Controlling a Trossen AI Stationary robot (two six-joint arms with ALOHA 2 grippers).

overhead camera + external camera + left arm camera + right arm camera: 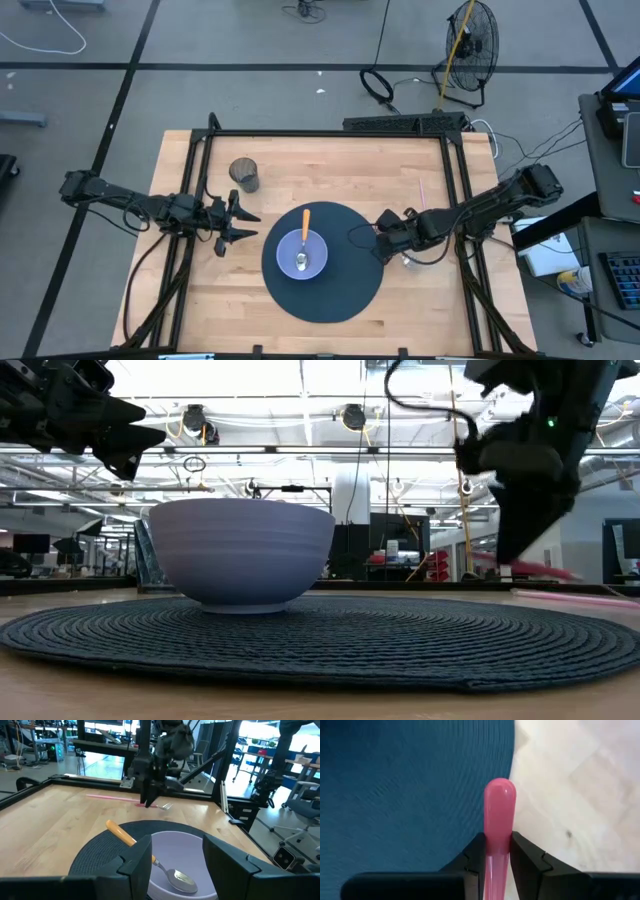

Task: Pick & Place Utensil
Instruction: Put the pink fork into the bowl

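Note:
A pink-handled fork is in my right gripper [383,240], at the right rim of the dark round mat [330,300]. In the right wrist view the handle's rounded end [500,795] sticks out past the shut fingers, over the mat's edge. The left wrist view shows the metal tines [167,806] beside that gripper [148,800]. A lilac bowl [312,243] stands on the mat, and an orange-handled spoon [305,232] lies in it, handle leaning over the far rim. My left gripper [240,222] hovers open just left of the mat, pointing at the bowl [190,850]. My right gripper pinches the fork's pink handle [498,837] between its two fingers, a short way back from the rounded free end. The fingers point steeply down across the handle. In the low view the handle [545,571] runs about level, above the table top. Whether the tines touch the table, I cannot tell.
A dark cup [244,175] stands on the wood toward the far left. A thin pink straw [421,190] lies on the table toward its far right. A black frame [330,132] borders the table's far and side edges.

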